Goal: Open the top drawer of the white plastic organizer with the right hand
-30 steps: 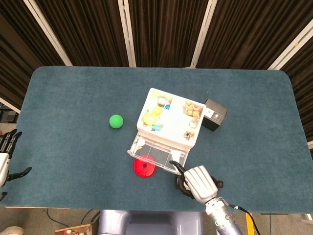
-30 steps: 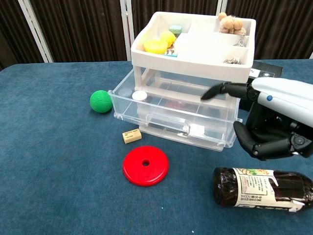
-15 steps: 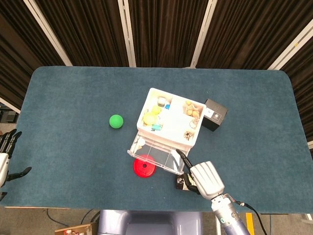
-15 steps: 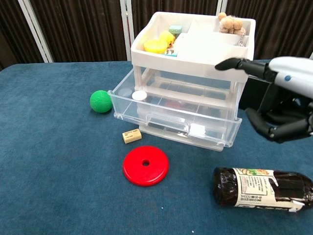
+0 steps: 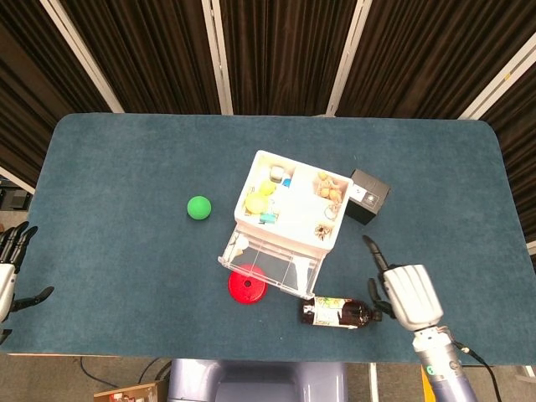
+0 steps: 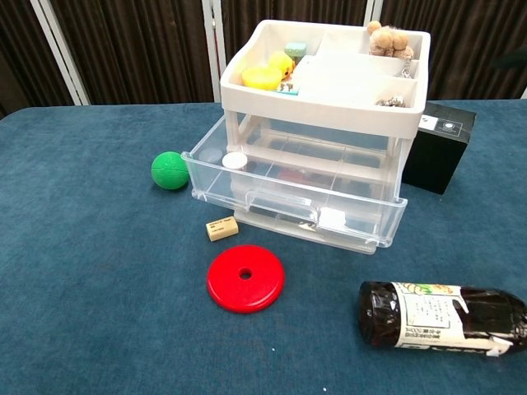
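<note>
The white plastic organizer [image 5: 289,209] [image 6: 329,82] stands mid-table with small items in its top tray. Its clear top drawer [image 5: 270,264] [image 6: 296,197] is pulled out toward the front, with a white cap in its left corner. My right hand [image 5: 406,295] hovers to the right of the drawer, apart from it, with one finger stretched forward and nothing in it. The chest view does not plainly show this hand. My left hand [image 5: 8,268] hovers at the table's left edge with its fingers spread, holding nothing.
A dark bottle [image 5: 339,312] [image 6: 440,317] lies on its side before the drawer's right corner. A red disc [image 5: 247,286] [image 6: 245,278] and a small tan block [image 6: 221,228] lie in front. A green ball [image 5: 198,207] [image 6: 170,170] sits left, a black box [image 5: 367,195] [image 6: 436,148] right.
My right hand has drawn away from the drawer's right front corner, moving right and out of the chest view. The bottle now shows in the head view. The drawer stays pulled out.
</note>
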Motion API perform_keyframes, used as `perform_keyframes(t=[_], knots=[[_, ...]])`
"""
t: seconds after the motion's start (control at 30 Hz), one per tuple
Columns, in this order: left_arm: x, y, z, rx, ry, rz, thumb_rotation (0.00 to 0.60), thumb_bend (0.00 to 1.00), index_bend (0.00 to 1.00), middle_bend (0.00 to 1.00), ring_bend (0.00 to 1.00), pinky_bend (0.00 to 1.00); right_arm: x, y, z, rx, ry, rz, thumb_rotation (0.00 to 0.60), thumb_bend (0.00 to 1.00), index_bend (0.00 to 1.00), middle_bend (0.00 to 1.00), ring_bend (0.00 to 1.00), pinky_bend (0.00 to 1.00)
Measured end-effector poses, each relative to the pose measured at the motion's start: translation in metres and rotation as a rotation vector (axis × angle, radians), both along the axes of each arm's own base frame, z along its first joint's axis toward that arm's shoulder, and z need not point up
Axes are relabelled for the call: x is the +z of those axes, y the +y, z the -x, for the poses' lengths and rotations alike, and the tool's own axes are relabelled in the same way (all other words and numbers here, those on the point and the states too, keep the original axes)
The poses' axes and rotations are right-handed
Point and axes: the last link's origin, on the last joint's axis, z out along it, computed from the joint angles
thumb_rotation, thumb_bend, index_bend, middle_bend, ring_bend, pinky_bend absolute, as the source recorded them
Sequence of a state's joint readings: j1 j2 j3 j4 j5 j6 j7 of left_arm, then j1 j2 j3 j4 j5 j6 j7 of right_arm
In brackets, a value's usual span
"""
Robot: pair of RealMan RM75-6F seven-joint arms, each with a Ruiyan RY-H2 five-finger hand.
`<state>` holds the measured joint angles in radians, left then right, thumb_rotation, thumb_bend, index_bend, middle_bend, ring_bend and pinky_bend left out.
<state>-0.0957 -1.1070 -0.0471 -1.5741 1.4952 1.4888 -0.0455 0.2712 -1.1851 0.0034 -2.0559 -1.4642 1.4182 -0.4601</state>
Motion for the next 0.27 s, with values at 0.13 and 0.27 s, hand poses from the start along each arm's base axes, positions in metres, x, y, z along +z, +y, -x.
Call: perform_keyframes(t=[0.13, 0.27], knots=[[0.001, -0.002, -0.001, -0.006, 0.007, -0.008, 0.6, 0.04, 0.01, 0.0, 0.0, 0.05, 0.007, 0.003, 0.025, -0.038, 0.03, 0.017, 0.6, 0.4, 0.0, 0.22, 0.18, 0.46], [0.002, -0.003, 0.0, -0.01, 0.025, -0.015, 0.6, 0.04, 0.01, 0.0, 0.0, 0.05, 0.01, 0.007, 0.045, -0.077, 0.058, 0.005, 0.6, 0.3, 0.0, 0.0, 0.0, 0.23]])
